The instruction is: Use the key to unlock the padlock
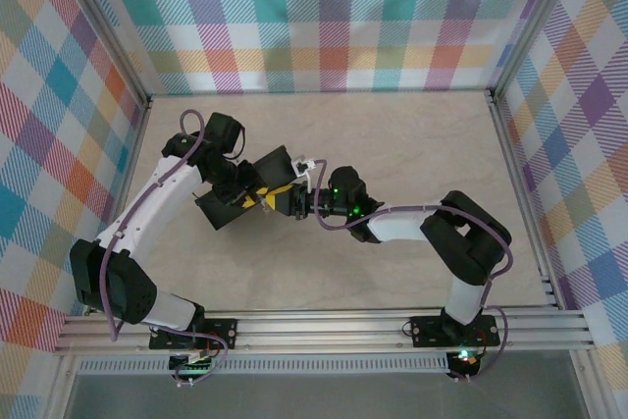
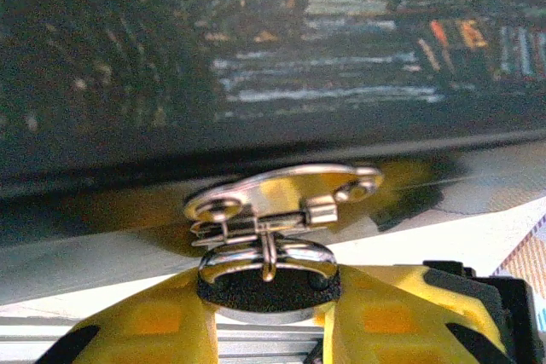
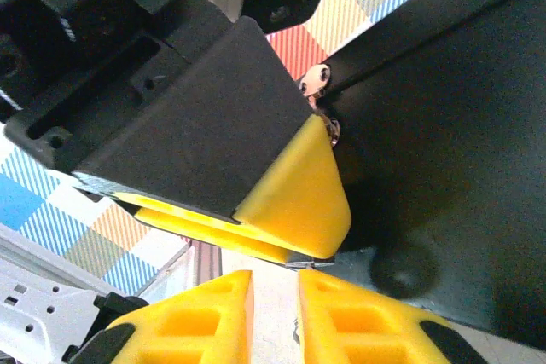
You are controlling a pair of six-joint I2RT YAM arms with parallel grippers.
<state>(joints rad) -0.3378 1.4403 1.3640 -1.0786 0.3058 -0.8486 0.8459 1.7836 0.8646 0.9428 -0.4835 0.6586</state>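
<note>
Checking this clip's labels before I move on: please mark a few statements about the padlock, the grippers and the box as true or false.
1. The left gripper is shut on the padlock. True.
2. The right gripper is beside the dark box, facing the left gripper. True.
3. The padlock lies loose, away from the box. False: its shackle is hooked through the silver hasp on the box.
4. The enclosure walls are plain white. False: the walls are multicoloured plaid.
</note>
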